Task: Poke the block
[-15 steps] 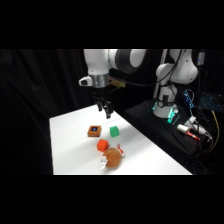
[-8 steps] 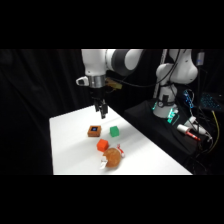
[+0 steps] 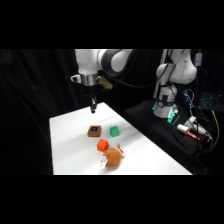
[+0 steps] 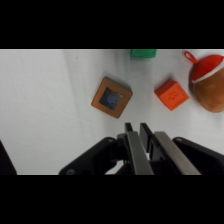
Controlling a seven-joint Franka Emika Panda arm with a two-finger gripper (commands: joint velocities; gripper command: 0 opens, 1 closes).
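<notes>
- Leftward across the side view the white arm's gripper (image 3: pixel 93 107) has drifted since a second ago, and it now hangs above the far part of the white bench (image 3: pixel 70 150), clear of everything on it.
- Its fingers (image 4: pixel 134 150) are closed together, holding nothing.
- Small brown square block (image 3: pixel 93 131) with a dark blue spot on top lies flat at mid-bench, below the gripper.
- Plain green cube (image 3: pixel 114 131) sits near its right; an orange-red block (image 3: pixel 102 145) lies nearer the camera.
- Round brown toy with a white-and-red top (image 3: pixel 112 156) sits just off the orange-red block's lower right.
- Nothing stands between gripper and brown block.
</notes>
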